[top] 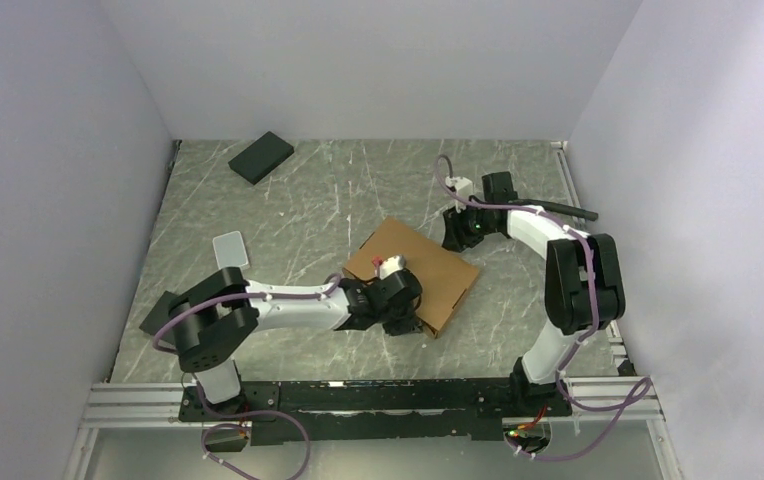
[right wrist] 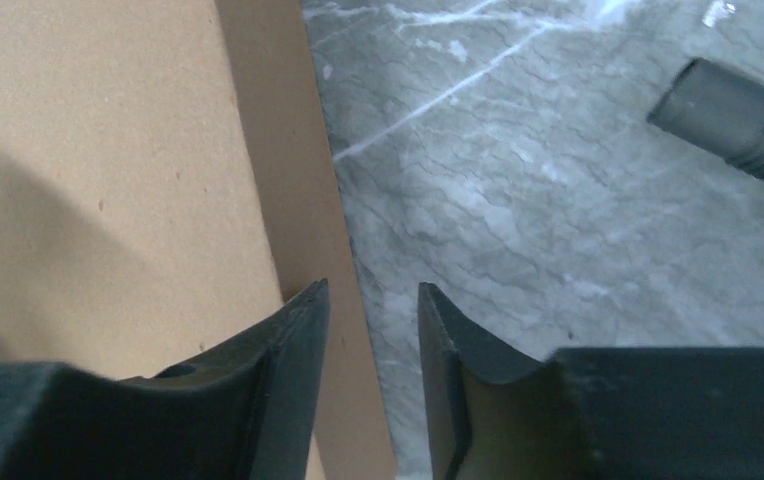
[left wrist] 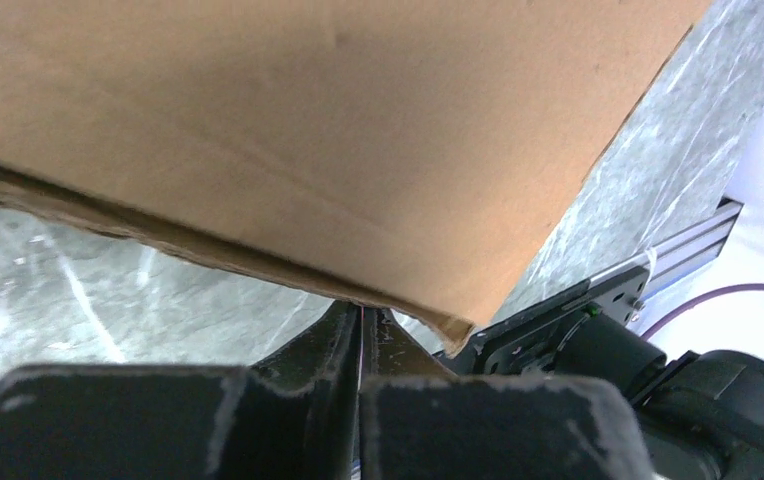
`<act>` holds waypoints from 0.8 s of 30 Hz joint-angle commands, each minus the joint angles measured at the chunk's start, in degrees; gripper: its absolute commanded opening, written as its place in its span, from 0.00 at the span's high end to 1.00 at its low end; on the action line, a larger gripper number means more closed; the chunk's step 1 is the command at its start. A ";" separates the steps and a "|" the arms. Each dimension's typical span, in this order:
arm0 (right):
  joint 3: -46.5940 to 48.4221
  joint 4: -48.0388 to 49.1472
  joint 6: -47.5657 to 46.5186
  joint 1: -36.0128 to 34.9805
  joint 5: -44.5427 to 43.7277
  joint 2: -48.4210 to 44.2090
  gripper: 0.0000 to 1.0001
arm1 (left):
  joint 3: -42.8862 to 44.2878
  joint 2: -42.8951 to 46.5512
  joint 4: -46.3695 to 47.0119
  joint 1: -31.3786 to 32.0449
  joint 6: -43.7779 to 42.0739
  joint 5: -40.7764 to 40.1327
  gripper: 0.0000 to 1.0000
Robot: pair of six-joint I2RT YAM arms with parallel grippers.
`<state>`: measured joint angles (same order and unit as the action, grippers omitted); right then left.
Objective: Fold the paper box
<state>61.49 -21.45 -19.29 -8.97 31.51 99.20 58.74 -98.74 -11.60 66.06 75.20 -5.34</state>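
Observation:
The paper box [top: 420, 272] is a shallow brown cardboard box lying mid-table, one edge raised. My left gripper [top: 398, 312] is at its near left edge. In the left wrist view the left gripper [left wrist: 363, 312] is shut, its tips touching the underside of the box [left wrist: 338, 130] at the lower edge, with nothing visible between the fingers. My right gripper [top: 455, 232] is at the middle of the box's far right edge. In the right wrist view the right gripper [right wrist: 373, 287] is open. Its left finger is over the box [right wrist: 108, 180], and the box's darker edge strip lies across the gap.
A black pad [top: 261, 157] lies at the back left, and another black pad [top: 161, 312] sits by the left arm. A clear rectangle [top: 230, 248] lies on the left. A dark tube [top: 570, 211] rests behind the right arm. White walls enclose the table, with a metal rail [top: 358, 395] along its near edge.

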 commanded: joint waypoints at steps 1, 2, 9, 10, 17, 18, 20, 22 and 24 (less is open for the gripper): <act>-0.26 -3.52 -1.48 2.54 3.16 -7.12 0.52 | -4.70 6.81 7.21 -1.29 -6.54 -0.23 0.90; -0.81 -3.29 -2.43 2.94 3.48 -8.83 0.48 | -6.58 8.25 8.78 -1.21 -8.10 0.21 0.89; -5.42 -1.79 -7.80 6.02 5.20 -18.97 0.02 | -19.41 20.22 17.90 -0.34 -14.36 1.71 0.79; -6.24 -1.56 -8.32 6.30 5.05 -19.82 0.01 | -21.12 21.92 18.71 0.00 -14.41 1.64 0.78; -12.23 -1.25 -13.11 7.30 -4.21 -22.67 0.04 | -28.31 26.54 16.00 5.38 -7.58 -2.66 0.80; -13.13 -0.79 -13.93 7.30 -6.08 -22.70 0.06 | -28.47 25.84 14.62 6.06 -5.76 -3.39 0.81; -14.84 0.57 -14.87 7.30 -8.61 -22.57 0.21 | -28.13 23.92 12.30 6.52 -2.95 -4.77 0.85; -15.10 0.30 -15.53 7.30 -8.89 -21.42 0.41 | -26.47 21.59 8.74 6.53 -0.95 -6.75 0.89; -14.05 -1.66 -15.40 7.30 -8.15 -19.69 0.55 | -23.76 19.44 4.41 6.41 -0.17 -9.36 0.93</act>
<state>46.28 -23.51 -32.51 -1.89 25.82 77.84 30.83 -75.88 0.38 72.47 70.28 -8.47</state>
